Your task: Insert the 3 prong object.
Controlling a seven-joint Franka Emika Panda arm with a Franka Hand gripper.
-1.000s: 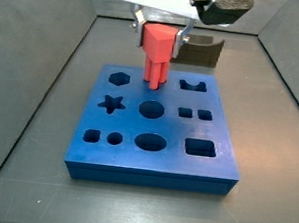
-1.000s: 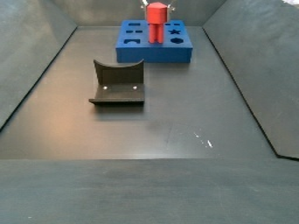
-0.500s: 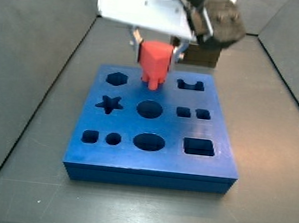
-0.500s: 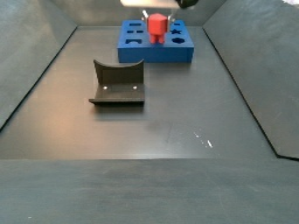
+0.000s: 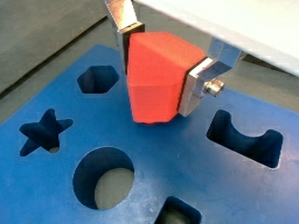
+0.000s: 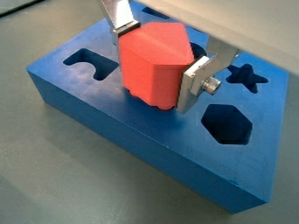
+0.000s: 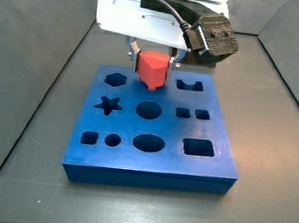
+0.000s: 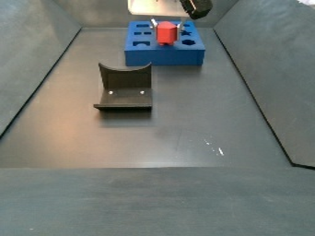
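My gripper [image 7: 154, 56] is shut on the 3 prong object [image 7: 153, 70], a red-orange peg, over the far middle of the blue block [image 7: 148, 156]. Both wrist views show the silver fingers [image 5: 201, 80] clamping the peg's blocky body [image 5: 156, 77] from two sides; the gripper [image 6: 158, 63] holds it upright. The peg's lower end meets the block's top face [image 6: 105, 96] between the hexagon cutout [image 5: 98, 80] and the U-shaped cutout [image 5: 243, 140]; the prongs are mostly hidden. In a side view the peg [image 8: 165, 33] stands low on the block [image 8: 164, 53].
The block has several other cutouts, among them a star [image 5: 42, 131] and a round hole [image 5: 105, 179]. The dark fixture [image 8: 124, 88] stands on the grey floor apart from the block; it shows behind the block in a side view [image 7: 207, 55]. Grey walls surround the floor.
The gripper has come down with the peg. The peg's narrow lower part, visible above the block earlier, is now mostly out of sight below its blocky body.
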